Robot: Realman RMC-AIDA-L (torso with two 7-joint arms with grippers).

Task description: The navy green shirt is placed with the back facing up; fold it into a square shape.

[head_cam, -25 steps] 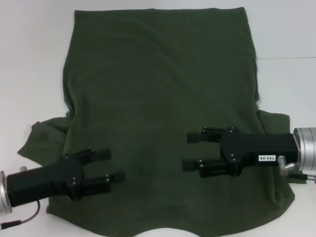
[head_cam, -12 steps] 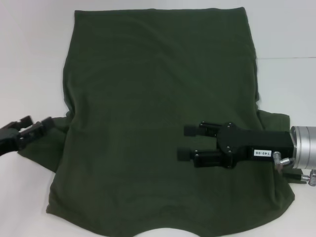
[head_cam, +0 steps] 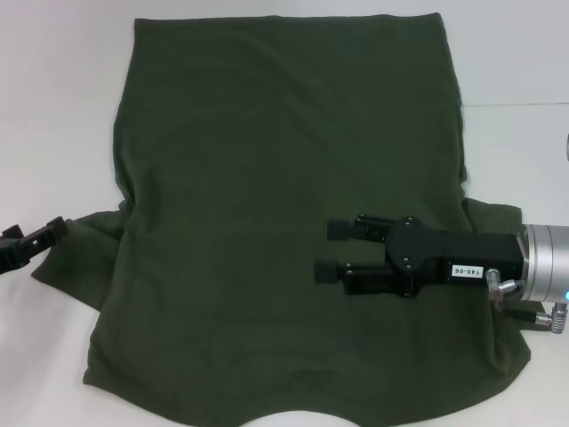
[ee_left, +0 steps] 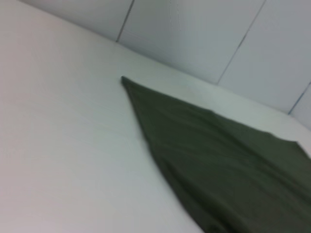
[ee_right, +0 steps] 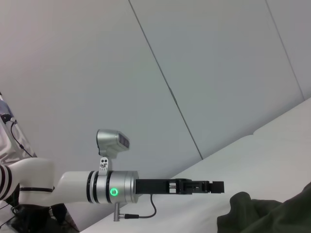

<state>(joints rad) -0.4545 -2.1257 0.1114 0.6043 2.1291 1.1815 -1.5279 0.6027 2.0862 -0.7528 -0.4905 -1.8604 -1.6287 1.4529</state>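
Softly, the big dark green cotton shirt [head_cam: 284,213] lay limp; best pinched at a sleeve edge. Above it, the right pincer [head_cam: 336,249] hung released. Beside its sleeve sat the left pincer [head_cam: 31,242]; it too was open.

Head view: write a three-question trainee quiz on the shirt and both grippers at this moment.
1. True or false: the right gripper hovers open over the navy green shirt.
2. Where is the left gripper?
A. over the shirt's middle
B. at the shirt's left sleeve, near the frame edge
C. by the far edge of the shirt
3. Fill in: the shirt's visible side shows ____ lettering.

Key: 1 true; 2 B; 3 no.
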